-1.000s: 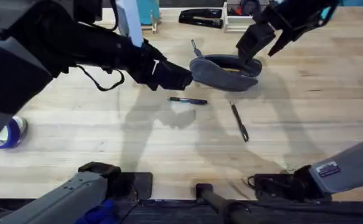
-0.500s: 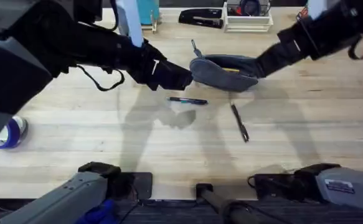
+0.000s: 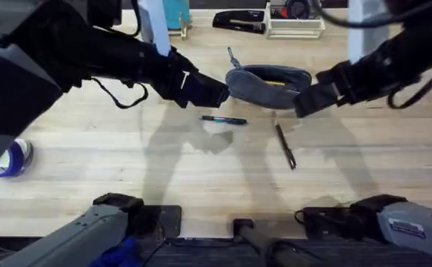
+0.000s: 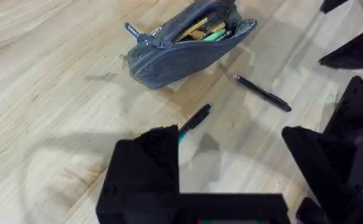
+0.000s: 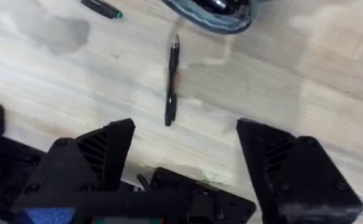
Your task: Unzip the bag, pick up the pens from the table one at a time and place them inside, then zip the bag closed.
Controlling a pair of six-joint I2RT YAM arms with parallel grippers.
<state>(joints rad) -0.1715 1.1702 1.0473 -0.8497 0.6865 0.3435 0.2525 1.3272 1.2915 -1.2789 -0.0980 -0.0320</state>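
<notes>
The bag [image 4: 187, 46] lies unzipped, ready for loading; both pens [image 3: 284, 147] remain on the table [image 3: 127, 156]; right gripper [image 5: 184, 143] hovers wide open, empty, over one; left gripper [image 4: 231, 155] open, empty

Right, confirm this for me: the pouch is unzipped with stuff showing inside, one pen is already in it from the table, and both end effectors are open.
Not quite. Both pens lie on the table: the blue-and-black pen and the dark pen, clear in the overhead view. The rest holds: the pouch is unzipped with contents showing, and the left end effector and right end effector are open.
</notes>
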